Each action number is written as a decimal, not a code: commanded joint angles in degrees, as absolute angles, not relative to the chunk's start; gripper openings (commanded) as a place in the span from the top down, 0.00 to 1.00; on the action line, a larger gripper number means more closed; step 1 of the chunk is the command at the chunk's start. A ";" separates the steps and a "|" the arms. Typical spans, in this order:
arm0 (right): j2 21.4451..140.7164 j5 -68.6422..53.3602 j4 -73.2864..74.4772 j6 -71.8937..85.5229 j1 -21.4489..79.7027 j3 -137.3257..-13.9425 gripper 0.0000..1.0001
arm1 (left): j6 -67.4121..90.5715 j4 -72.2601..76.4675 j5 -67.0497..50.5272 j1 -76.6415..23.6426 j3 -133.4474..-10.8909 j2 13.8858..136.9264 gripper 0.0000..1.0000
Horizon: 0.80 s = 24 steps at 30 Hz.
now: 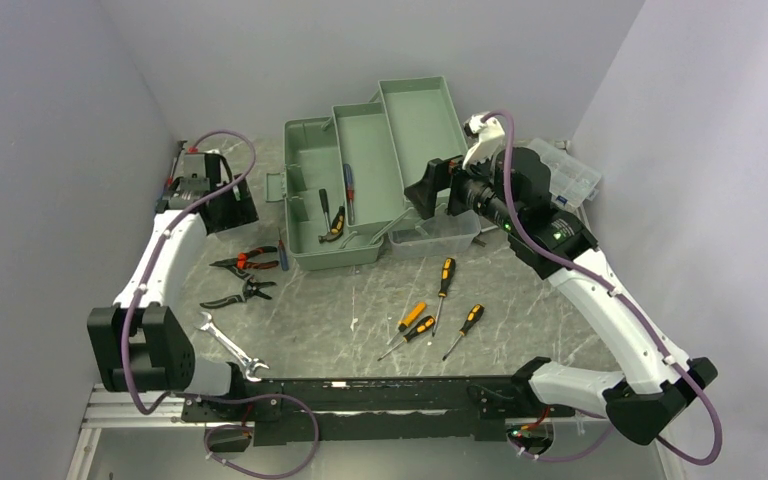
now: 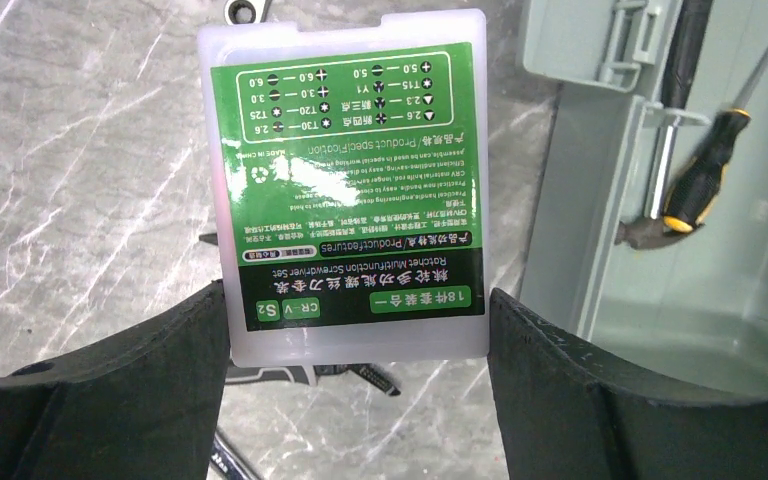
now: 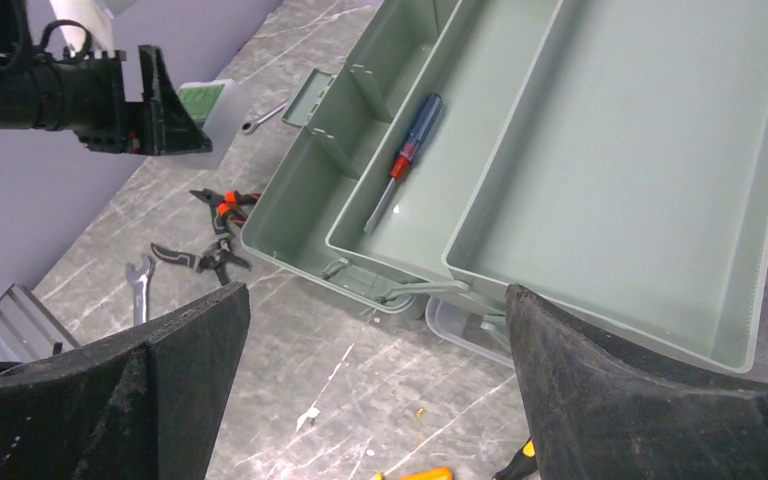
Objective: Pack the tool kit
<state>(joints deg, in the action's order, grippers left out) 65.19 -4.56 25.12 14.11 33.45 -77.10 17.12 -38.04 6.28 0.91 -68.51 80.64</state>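
Observation:
The sage-green toolbox [image 1: 305, 150] stands open at the back with its trays folded out. It also shows in the right wrist view [image 3: 660, 150] and the left wrist view [image 2: 760, 250]. Screwdrivers and a hammer lie inside it, among them a blue-and-red screwdriver [image 3: 403, 160] in a tray. My left gripper [image 1: 222, 195] is shut on a white bit-set case with a green label [image 2: 345, 180], held above the table left of the toolbox. My right gripper [image 1: 422, 190] is open and empty, over the table in front of the trays.
Loose on the table are red-handled pliers [image 1: 245, 262], black cutters [image 1: 240, 293], a wrench [image 1: 228, 345], a blue screwdriver [image 1: 282, 250] and several orange-and-black screwdrivers [image 1: 445, 275]. A clear bin [image 1: 440, 235] lies below the trays. A clear organizer box [image 1: 570, 175] stands at the back right.

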 commanded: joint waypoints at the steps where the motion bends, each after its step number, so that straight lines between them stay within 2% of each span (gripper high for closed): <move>1: 65.48 -5.51 22.41 14.84 33.38 -78.46 0.00 | 16.96 -39.18 1.45 1.32 -70.92 73.59 0.58; 5: 65.87 -5.66 22.43 15.01 33.39 -78.49 0.00 | 18.92 -35.79 -9.57 1.32 -70.72 68.85 0.59; 10: 66.09 -5.87 22.32 15.31 33.37 -78.31 0.00 | 24.72 -33.18 -23.89 -1.09 -72.27 70.38 0.61; 16: 66.52 -6.23 22.40 15.94 33.34 -78.53 0.00 | 26.70 -30.90 -22.77 -8.72 -75.27 77.11 0.61; 24: 66.75 -6.45 23.18 16.50 33.34 -78.97 0.00 | 31.08 -26.96 -22.86 -11.48 -74.61 84.90 0.62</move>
